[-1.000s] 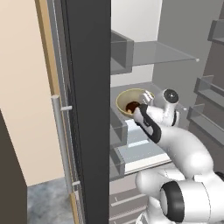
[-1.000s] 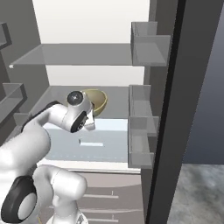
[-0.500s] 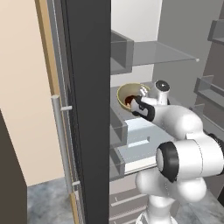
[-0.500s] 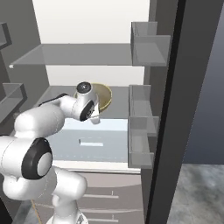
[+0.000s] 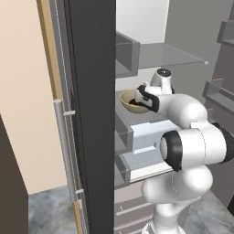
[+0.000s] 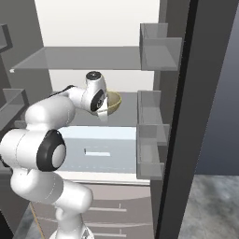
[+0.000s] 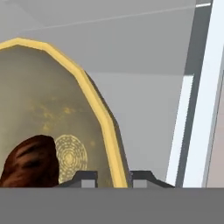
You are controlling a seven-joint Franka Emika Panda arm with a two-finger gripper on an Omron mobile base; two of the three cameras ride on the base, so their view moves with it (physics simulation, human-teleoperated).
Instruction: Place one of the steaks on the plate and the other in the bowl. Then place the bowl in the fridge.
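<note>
Pincer [image 7: 113, 178] is clamping the bowl [image 7: 48, 118] rim: in the hand view one tip is sitting inside the wall, the other outside, grip tight. Compared with a second ago the bowl is sitting slightly lower at about the same spot over the white shelf [image 6: 126, 100], still near its front edge. Steak [image 7: 33, 164] is riding inside, dark brown, at 7 o'clock in the hand view.

Judgement: final step is nearly closing out; bowl is inside the fridge, release and retreat are what's remaining. Can't tell whether the bowl base is touching the shelf yet.

Views differing:
- Hand view is giving the rim grip and the steak up close.
- Left base view is showing the bowl [image 5: 133, 101] at 12 o'clock past the open door, steak visible as a dark patch.
- Right base view is mostly hiding the bowl [image 6: 113, 101] behind the wrist; just its tan edge is peeking out, contents unseen.
</note>
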